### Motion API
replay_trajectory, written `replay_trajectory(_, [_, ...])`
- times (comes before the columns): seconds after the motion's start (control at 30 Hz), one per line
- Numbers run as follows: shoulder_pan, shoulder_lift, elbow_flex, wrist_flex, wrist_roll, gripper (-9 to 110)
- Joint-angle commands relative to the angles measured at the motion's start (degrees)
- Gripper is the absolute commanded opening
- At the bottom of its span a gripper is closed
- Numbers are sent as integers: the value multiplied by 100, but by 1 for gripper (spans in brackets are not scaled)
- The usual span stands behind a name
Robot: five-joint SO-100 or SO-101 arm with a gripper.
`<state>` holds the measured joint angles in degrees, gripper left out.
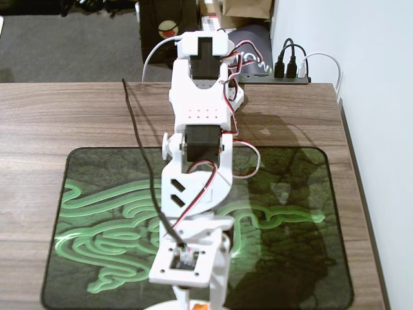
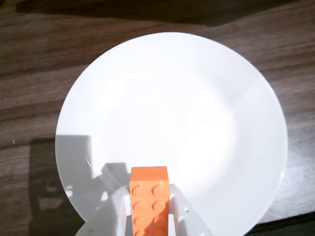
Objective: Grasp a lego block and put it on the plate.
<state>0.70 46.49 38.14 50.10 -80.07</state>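
In the wrist view a white round plate [image 2: 172, 98] lies on the wooden table and fills most of the picture. My gripper [image 2: 149, 191] comes in from the bottom edge, its white fingers [image 2: 114, 209] shut on an orange lego block [image 2: 149, 201]. The block's studs face the camera and it hangs over the plate's near part. In the fixed view the white arm reaches toward the bottom edge. Only an orange speck of the lego block [image 1: 201, 305] and a thin sliver of the plate [image 1: 158, 307] show under the arm.
A black mouse mat with a green pattern [image 1: 277, 213] covers the wooden table [image 1: 64, 116] beneath the arm. A power strip with plugs [image 1: 290, 71] sits at the back right. The table's right edge [image 1: 361, 213] runs along a white wall.
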Motion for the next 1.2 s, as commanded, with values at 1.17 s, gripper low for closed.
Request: replay_trajectory(1.17, [185, 255, -62, 316, 290, 20])
